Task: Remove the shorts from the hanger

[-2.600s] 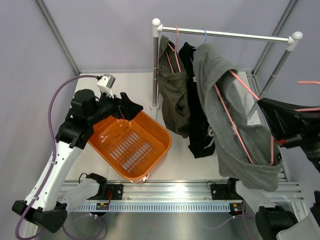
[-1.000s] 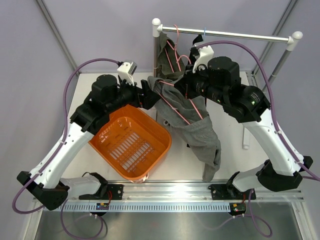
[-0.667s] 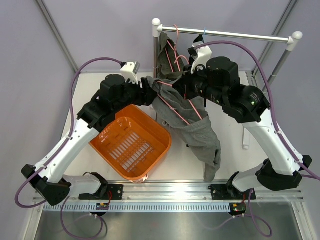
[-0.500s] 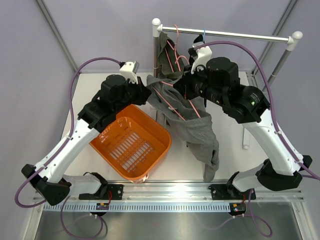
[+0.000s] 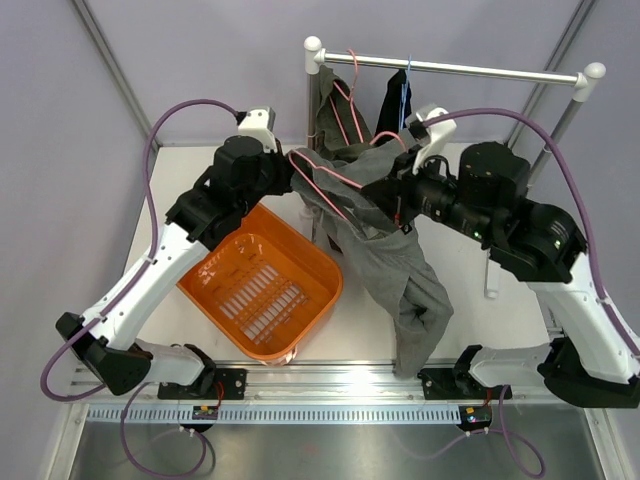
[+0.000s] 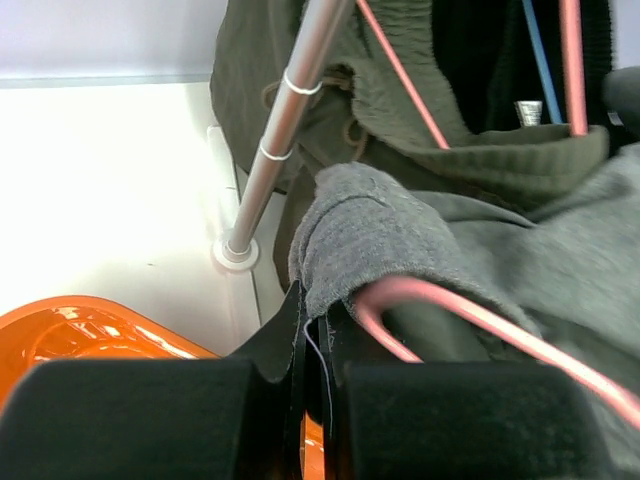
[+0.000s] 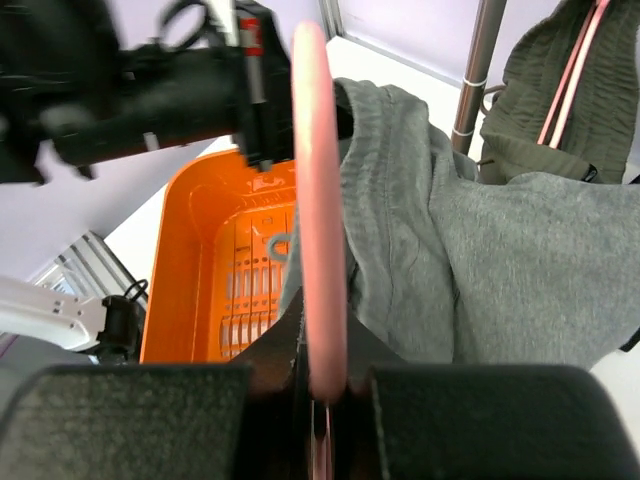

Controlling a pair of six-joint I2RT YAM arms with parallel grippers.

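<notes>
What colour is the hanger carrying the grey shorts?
Pink; the hanger shows best in the right wrist view.

pink hanger (image 6: 470,312) partly under shorts (image 6: 380,230), orange basket (image 6: 90,325) cropped

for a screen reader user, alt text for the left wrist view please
The left gripper is pinched shut on a folded edge of the grey shorts, beside the curved end of the pink hanger inside them. Behind stand a metal rack post and an olive garment; an orange basket shows lower left.
</notes>
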